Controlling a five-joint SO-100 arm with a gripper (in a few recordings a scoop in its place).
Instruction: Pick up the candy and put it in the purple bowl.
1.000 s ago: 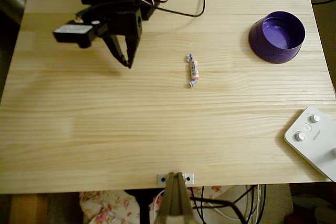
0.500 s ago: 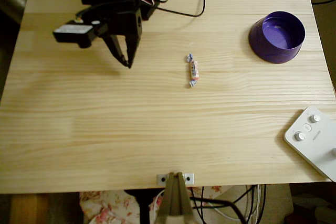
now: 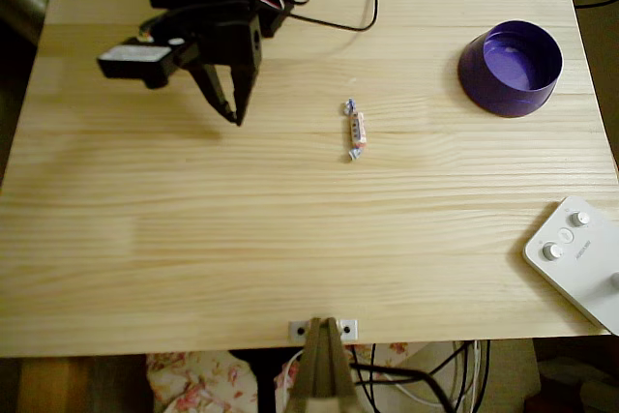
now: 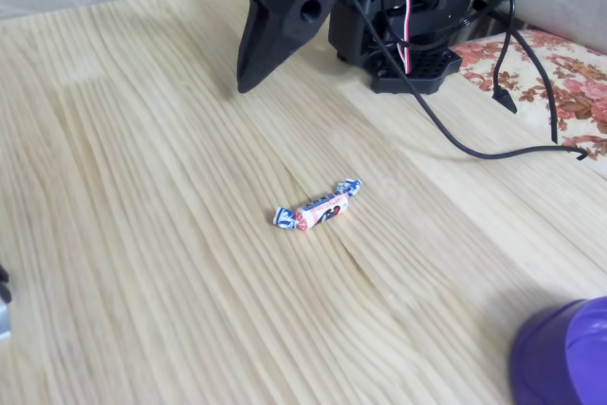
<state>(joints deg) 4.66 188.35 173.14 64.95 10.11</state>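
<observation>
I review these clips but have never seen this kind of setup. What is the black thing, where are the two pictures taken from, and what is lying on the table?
The black thing is a small robot arm; its two-finger gripper points down at the wooden table and holds nothing, its fingers close together. One camera looks straight down; the other stands low beside the table. A wrapped candy lies loose in the middle, apart from the gripper, also seen close up in the fixed view. The purple bowl sits at the upper right of the overhead view, apparently empty. A white box with round knobs lies at the lower right.
</observation>
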